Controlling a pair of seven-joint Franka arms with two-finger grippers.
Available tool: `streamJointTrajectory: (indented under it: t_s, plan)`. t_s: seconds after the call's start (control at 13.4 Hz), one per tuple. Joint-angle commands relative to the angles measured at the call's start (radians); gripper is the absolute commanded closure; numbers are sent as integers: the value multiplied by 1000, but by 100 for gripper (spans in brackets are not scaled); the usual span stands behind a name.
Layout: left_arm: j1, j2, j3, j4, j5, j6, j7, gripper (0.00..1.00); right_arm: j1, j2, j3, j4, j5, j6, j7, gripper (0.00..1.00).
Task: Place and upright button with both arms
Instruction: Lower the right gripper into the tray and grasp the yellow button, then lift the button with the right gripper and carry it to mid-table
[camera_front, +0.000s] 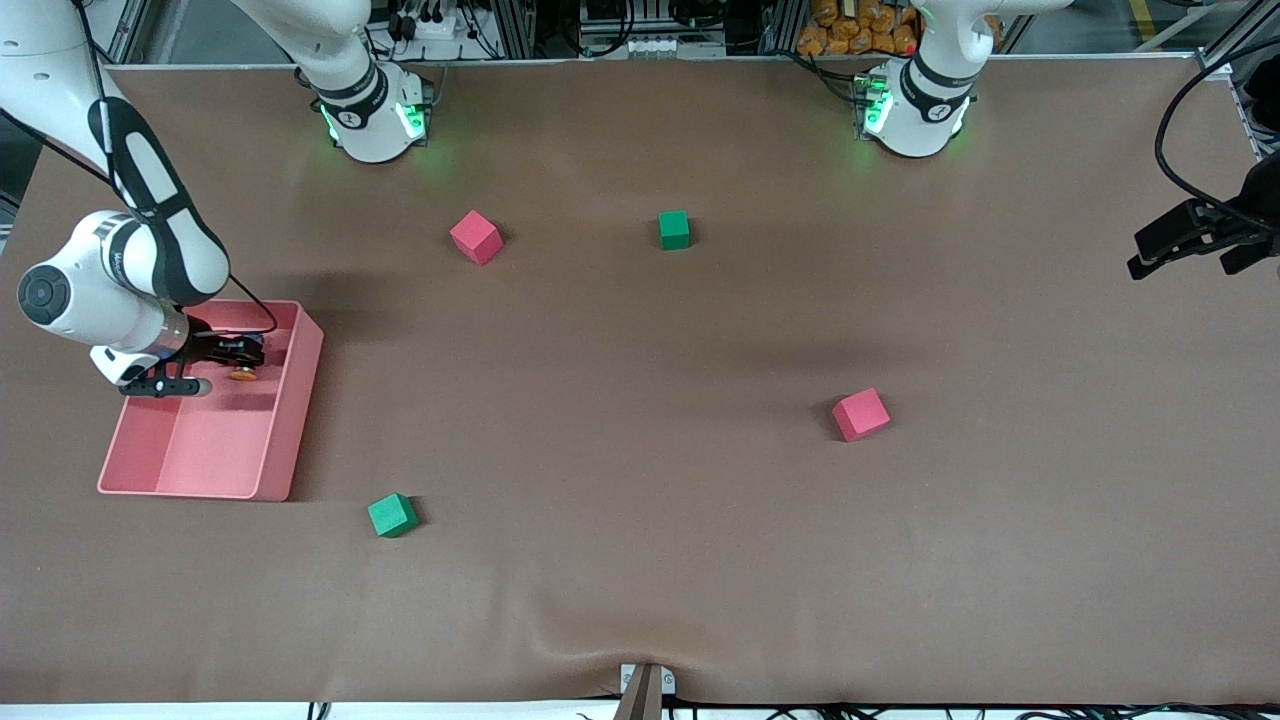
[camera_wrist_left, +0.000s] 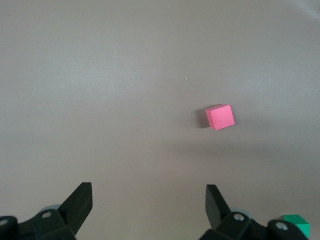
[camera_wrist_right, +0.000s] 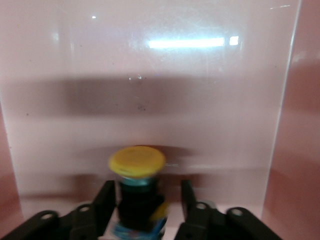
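Right wrist view, right claw (camera_wrist_right: 145, 200) clamping round-capped button (camera_wrist_right: 137, 187) in glossy pink tray (camera_wrist_right: 150, 75), left claw (camera_wrist_left: 149, 207) wide.

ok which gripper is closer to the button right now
Right. The right gripper is down inside the pink bin, its fingers on either side of the button. The left gripper hangs open over bare table at the left arm's end.

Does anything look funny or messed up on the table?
Nothing looks spilled or broken. The button sits in the pink tray between the right pincer's fingers. The left pincer hangs open over the brown table. Near the front edge the table cover has a small wrinkle.
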Motion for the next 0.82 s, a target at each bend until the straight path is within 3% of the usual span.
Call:
streamJointTrajectory:
  t_s: [0.0,0.15,0.45,0.75]
  plan:
    - [7,6,-4,17,21,-14,19,0,-19,3,13,-5,-31,19,15,82]
    - [5,8,-4,19,21,-14,17,0,-19,0,13,-2,-31,18,15,87]
    - [5,8,-4,19,21,-14,17,0,-13,-41,15,49,-31,-43,4,87]
    - [2,8,-5,16,21,-14,14,0,24,-66,19,222,-32,-310,1,87]
